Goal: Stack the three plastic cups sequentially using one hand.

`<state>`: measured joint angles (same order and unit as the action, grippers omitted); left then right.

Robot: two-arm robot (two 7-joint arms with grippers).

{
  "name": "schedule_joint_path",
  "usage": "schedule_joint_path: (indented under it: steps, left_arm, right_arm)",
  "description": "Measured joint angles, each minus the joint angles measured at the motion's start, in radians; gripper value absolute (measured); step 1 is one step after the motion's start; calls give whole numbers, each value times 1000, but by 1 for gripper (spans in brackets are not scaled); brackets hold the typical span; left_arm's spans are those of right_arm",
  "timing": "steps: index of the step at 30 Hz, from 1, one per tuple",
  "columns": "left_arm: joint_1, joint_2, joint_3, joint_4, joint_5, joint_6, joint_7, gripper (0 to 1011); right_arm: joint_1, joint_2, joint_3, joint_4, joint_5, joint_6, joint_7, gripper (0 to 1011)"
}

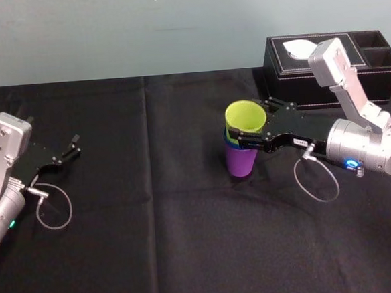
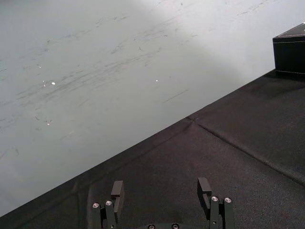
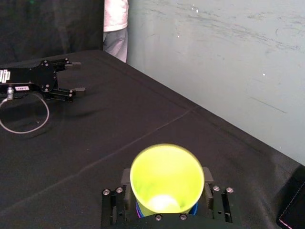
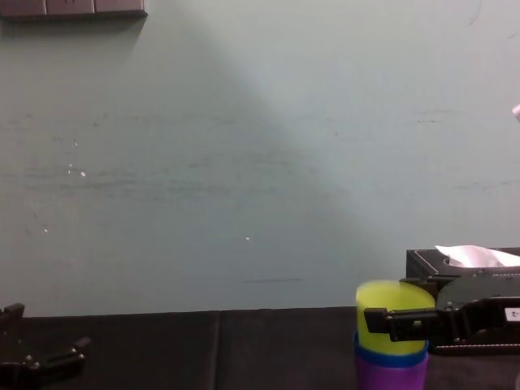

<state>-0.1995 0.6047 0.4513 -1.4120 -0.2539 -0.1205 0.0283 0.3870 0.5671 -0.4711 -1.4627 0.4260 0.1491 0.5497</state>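
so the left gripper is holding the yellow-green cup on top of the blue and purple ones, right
No: the right gripper holds the yellow-green cup, atop the blue cup and purple cup, as the head view shows. The left gripper sits open, apart.

Three nested cups on the table between jaws of the right gripper; tissue box behind, left gripper far left.

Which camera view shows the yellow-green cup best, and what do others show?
The head view: the yellow-green cup shows rim and side, nested atop the blue cup and purple cup, held by the right claw. The right wrist view looks into its mouth; the chest view shows its side behind the claw.
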Motion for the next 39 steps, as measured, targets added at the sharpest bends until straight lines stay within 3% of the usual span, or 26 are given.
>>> schedule_joint_path:
  steps: [6, 21, 29, 39]
  left_arm:
    - [0, 0, 0, 0, 0, 0, 0, 1011]
    - [0, 0, 0, 0, 0, 0, 0, 1011]
    - [0, 0, 0, 0, 0, 0, 0, 1011]
    - [0, 0, 0, 0, 0, 0, 0, 1011]
  right_arm:
    - [0, 0, 1, -1, 1, 1, 0, 1003]
    - [-5, 2, 6, -11, 0, 1, -10, 1003]
    - [-93, 36, 84, -105, -2, -18, -91, 1003]
    - [-205, 51, 182, -157, -21, -53, -185, 1003]
